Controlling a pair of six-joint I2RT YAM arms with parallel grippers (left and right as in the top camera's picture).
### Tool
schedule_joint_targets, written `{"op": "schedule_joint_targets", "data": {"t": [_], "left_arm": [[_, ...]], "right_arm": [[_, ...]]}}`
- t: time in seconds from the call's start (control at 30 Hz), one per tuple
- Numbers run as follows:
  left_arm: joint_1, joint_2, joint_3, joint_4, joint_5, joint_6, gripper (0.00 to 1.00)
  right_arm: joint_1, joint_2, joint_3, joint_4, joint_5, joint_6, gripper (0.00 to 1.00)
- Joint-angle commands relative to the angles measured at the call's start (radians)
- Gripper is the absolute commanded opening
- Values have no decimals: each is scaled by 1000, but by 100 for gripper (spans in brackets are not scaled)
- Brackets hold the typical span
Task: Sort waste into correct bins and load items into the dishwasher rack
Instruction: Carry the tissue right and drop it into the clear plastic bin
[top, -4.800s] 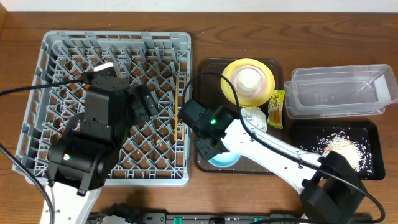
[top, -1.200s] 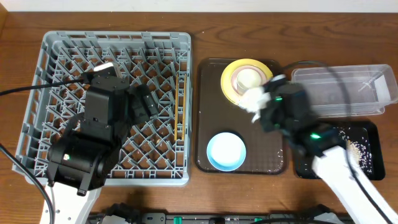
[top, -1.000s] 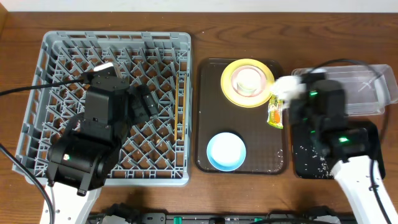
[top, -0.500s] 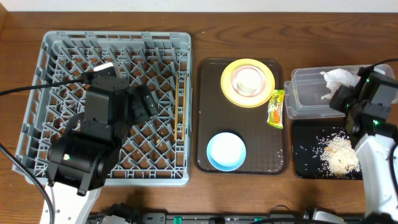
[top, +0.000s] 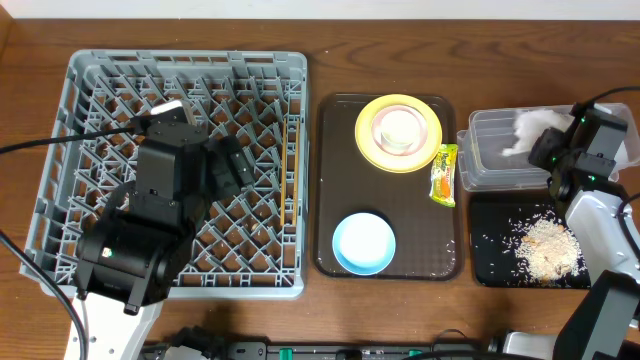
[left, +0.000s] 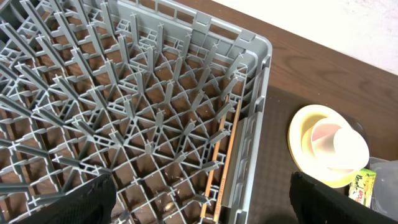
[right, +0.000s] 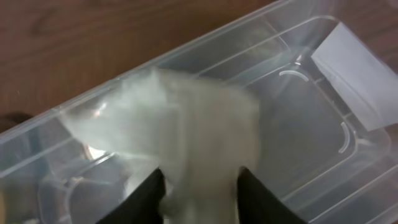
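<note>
Right gripper (right: 202, 194): jaws parted either side of the crumpled napkin; blur hides whether they touch it.
Napkin (right: 186, 124): within the walls of the clear plastic bin (top: 486, 165), upper right of the overhead frame.
Release: open fully, then lift straight up so the paper cannot snag.
Neighbour: black bin (top: 490, 268) with rice (top: 545, 245), just below; stay clear.

Dark brown wood-grain table (top: 330, 50), pale surface (left: 360, 18) beyond its edge

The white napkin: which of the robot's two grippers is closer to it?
Right. The right gripper is directly at the napkin, over the clear bin, with a finger on either side of it. The left gripper hovers over the dishwasher rack, far across the table.
</note>
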Motion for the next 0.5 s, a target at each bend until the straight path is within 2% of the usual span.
{"op": "schedule_joint_targets", "data": {"t": [0.0,0.07,0.2,0.33,0.47], "left_arm": [[5,1,14,-3,-12,5,90],[5,1,14,-3,-12,5,90],[5,1,14,-3,-12,5,90],[5,1,14,-3,-12,5,90],[5,1,14,-3,-12,5,90]], "right_arm": [[-13,-9,34,-21,14,-17,54],[-13,-9,61,-65,14,-18,66],[-9,-9,159,-203,-26,-24,79],[18,-9,336,-439,-85,-34,80],[86,-9,541,-732,-96,-39,70]]}}
